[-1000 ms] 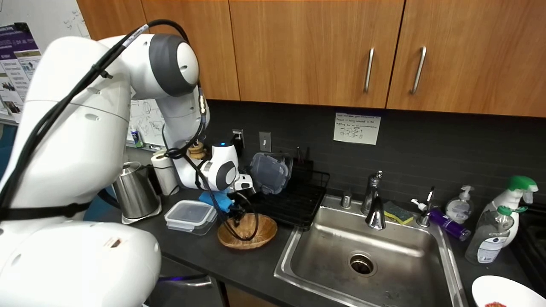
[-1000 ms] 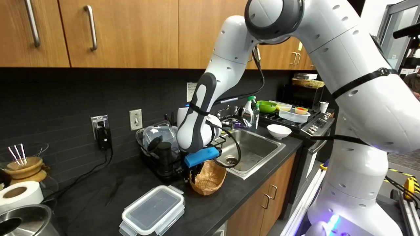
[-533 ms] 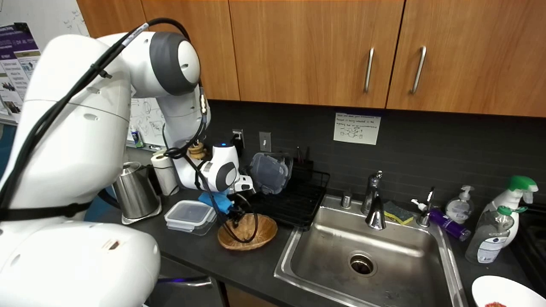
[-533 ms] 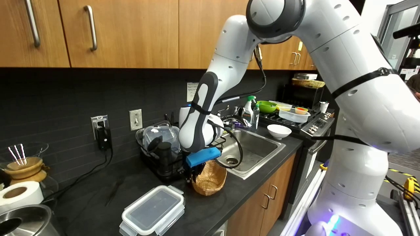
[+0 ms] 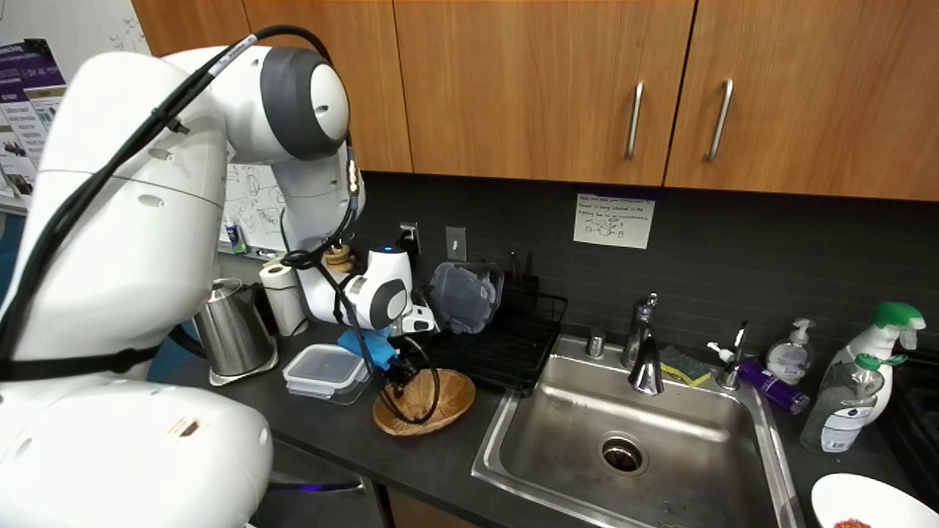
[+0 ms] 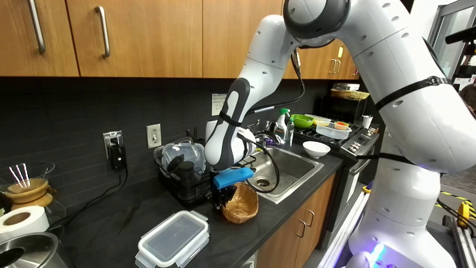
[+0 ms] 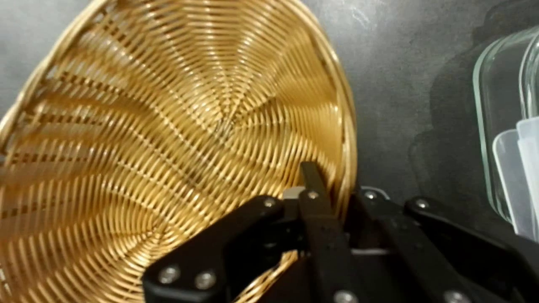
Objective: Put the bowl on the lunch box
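The bowl is light brown and woven, with a wavy rim. It is low over the dark counter between the lunch box and the sink, and shows in both exterior views. I cannot tell whether its base touches the counter. In the wrist view the bowl fills the left side. My gripper has one finger inside the bowl and one outside, closed on its rim; the outer fingertip is hidden. The gripper also shows in the exterior views. The lidded lunch box sits beside the bowl, partly visible in the wrist view.
A black dish rack with containers stands behind the bowl. The steel sink is on the bowl's other side from the lunch box. A steel kettle and a paper roll stand beyond the lunch box. A cable hangs from the arm.
My gripper and the bowl have shifted together a little toward the counter's front edge. The lunch box has not moved.
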`<act>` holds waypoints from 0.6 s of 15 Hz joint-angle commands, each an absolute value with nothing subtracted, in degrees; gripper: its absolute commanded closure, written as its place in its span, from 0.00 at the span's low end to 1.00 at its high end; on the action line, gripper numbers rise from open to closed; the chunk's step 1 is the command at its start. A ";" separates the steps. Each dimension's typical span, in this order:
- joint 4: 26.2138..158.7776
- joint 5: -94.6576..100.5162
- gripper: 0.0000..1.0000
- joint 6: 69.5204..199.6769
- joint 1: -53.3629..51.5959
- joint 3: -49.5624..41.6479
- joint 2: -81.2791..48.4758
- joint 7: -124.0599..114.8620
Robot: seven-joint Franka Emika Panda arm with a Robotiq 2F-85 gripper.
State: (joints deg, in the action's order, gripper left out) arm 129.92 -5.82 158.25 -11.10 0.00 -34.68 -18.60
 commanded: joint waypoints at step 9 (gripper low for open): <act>136.20 -5.43 0.98 158.14 -13.79 -1.32 -30.05 -22.34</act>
